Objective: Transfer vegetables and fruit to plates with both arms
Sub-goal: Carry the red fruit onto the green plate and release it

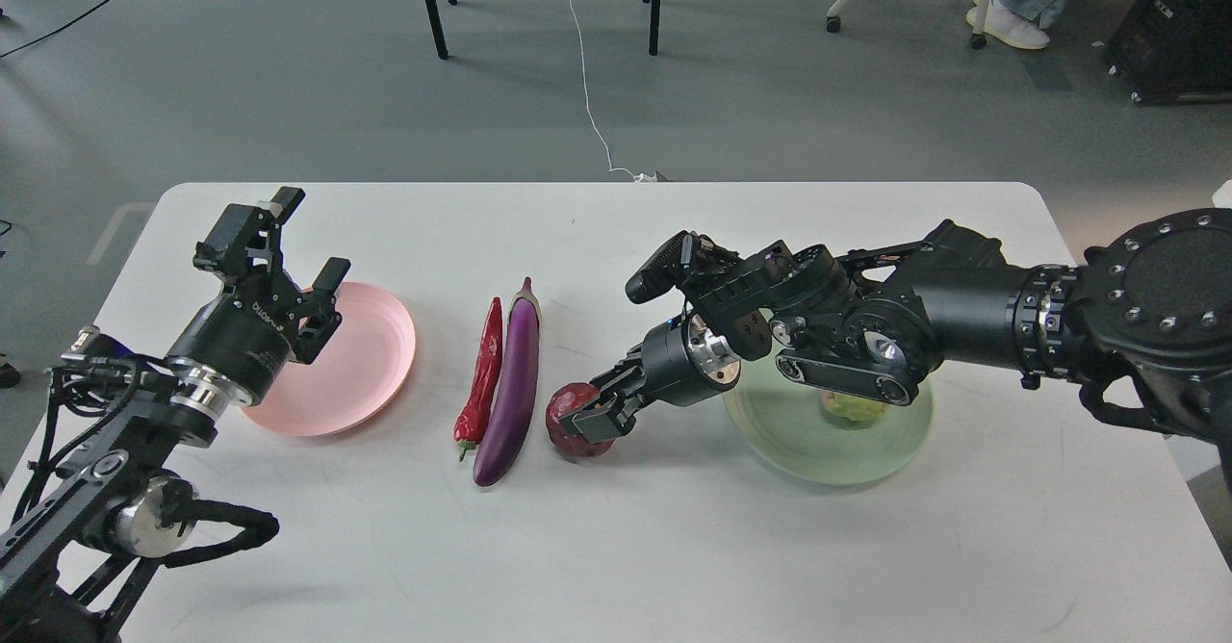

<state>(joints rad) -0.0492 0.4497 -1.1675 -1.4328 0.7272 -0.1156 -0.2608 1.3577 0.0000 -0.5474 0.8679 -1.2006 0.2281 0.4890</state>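
The dark red pomegranate (570, 418) sits on the white table, right of the purple eggplant (511, 383) and the red chili pepper (482, 373), which lie side by side. My right gripper (589, 419) reaches in from the right and its fingers are closed on the pomegranate's right side. The yellow-green fruit (851, 408) lies on the mint-green plate (789, 443), partly hidden behind my right arm. My left gripper (304, 241) is open and empty above the left rim of the pink plate (356, 364).
The table's (616, 547) far edge runs behind both arms. Chair and table legs, a white cable and a person's feet are on the floor beyond it.
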